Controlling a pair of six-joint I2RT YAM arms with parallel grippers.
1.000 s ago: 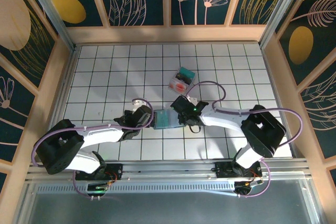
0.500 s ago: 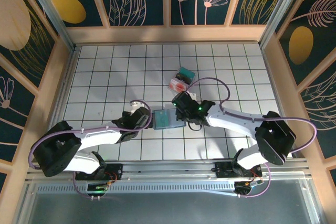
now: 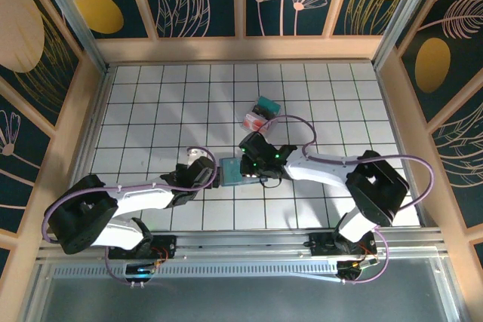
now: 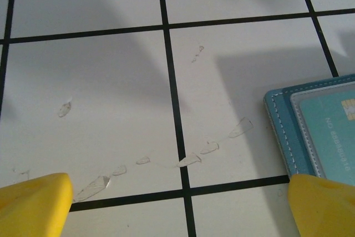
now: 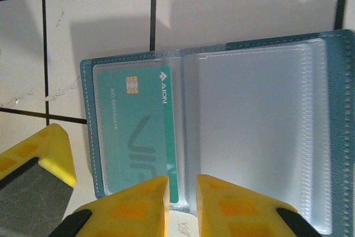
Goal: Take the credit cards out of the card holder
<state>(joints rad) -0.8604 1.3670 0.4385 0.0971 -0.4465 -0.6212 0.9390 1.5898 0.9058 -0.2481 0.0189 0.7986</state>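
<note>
The card holder (image 5: 338,109) lies open and flat on the tiles (image 3: 231,172). Its left pocket holds a teal credit card (image 5: 138,131) whose right edge pokes out of the clear sleeve; the right pocket looks empty. My right gripper (image 5: 182,203) hovers at the holder's near edge over the fold (image 3: 253,161), jaws a narrow gap apart with nothing seen between them. My left gripper (image 4: 180,209) is wide open and low at the holder's left side (image 3: 214,174), one fingertip (image 4: 324,203) at the holder's corner (image 4: 283,131). A clear box with teal, black (image 3: 267,104) and pinkish things in it stands on the floor behind.
White tiled floor (image 3: 151,111) with black grout, scuffed near the holder (image 4: 194,159). Wooden walls (image 3: 241,49) ring it on three sides. Open floor stretches to the left and far right.
My right gripper has shifted left, from the holder's right edge to over its middle. The left gripper and the holder have hardly moved.
</note>
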